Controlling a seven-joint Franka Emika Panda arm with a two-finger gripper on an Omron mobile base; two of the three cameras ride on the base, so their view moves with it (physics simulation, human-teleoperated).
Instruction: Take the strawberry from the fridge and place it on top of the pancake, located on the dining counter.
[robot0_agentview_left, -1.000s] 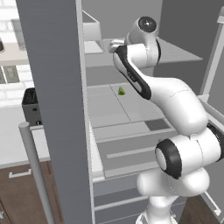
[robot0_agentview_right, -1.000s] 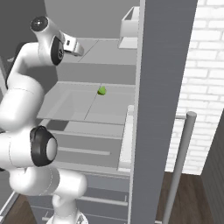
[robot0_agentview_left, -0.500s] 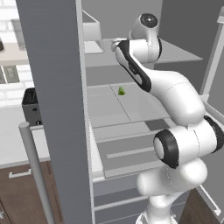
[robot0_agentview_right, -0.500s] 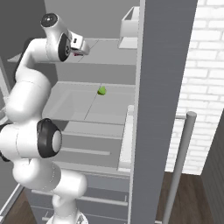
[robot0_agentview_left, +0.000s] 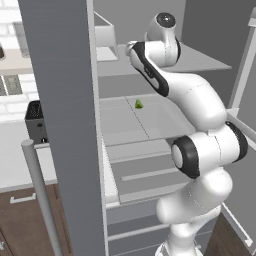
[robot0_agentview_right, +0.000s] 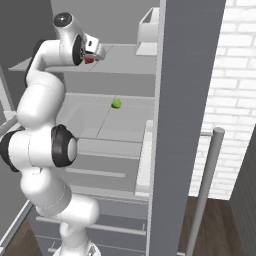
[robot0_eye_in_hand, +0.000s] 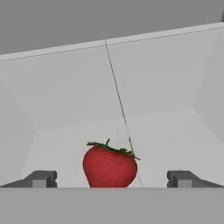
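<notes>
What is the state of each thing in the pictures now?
Fridge: doors open, shelves showing.
Strawberry: lying on the upper shelf, between the pincer's tips, not gripped.
Pincer: open, around the strawberry.
Green item: resting on the lower shelf, untouched.

I find no legible text, label, brand, number or sign in any of my three views. The fridge (robot0_agentview_left: 65, 100) walls and shelves are plain grey, and the strawberry (robot0_eye_in_hand: 109, 165) carries no marking.

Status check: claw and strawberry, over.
Claw open, on upper fridge shelf. Strawberry between the fingertips, not gripped. Nothing blocking.
</notes>
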